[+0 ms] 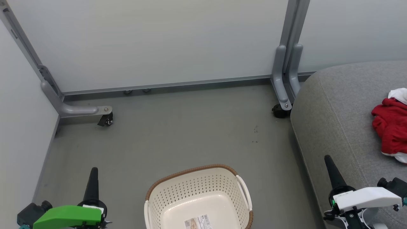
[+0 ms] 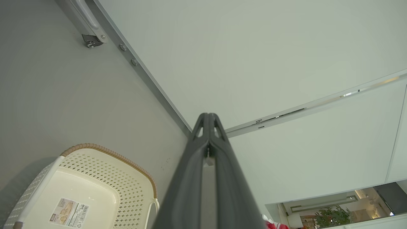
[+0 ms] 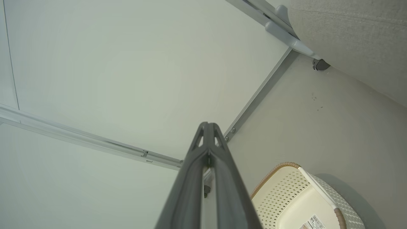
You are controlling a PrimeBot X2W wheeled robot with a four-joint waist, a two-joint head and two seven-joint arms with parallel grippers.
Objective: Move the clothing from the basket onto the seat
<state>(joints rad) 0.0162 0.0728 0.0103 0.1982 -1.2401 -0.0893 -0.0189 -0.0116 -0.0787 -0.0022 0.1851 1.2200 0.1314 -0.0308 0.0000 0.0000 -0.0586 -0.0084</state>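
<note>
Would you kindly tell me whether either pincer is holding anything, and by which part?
Nothing is held. The left pincer and the right pincer are both shut and empty; the red clothing lies on the seat, away from both.

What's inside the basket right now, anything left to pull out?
The basket has a paper label on its bottom and nothing else visible inside. Its near end runs off the picture edge, so that part is unchecked. Red and white clothing lies on the seat.

Lab-like test bay: caster-footed partition panels (image 1: 159, 41) enclose a grey floor (image 1: 178, 133).
</note>
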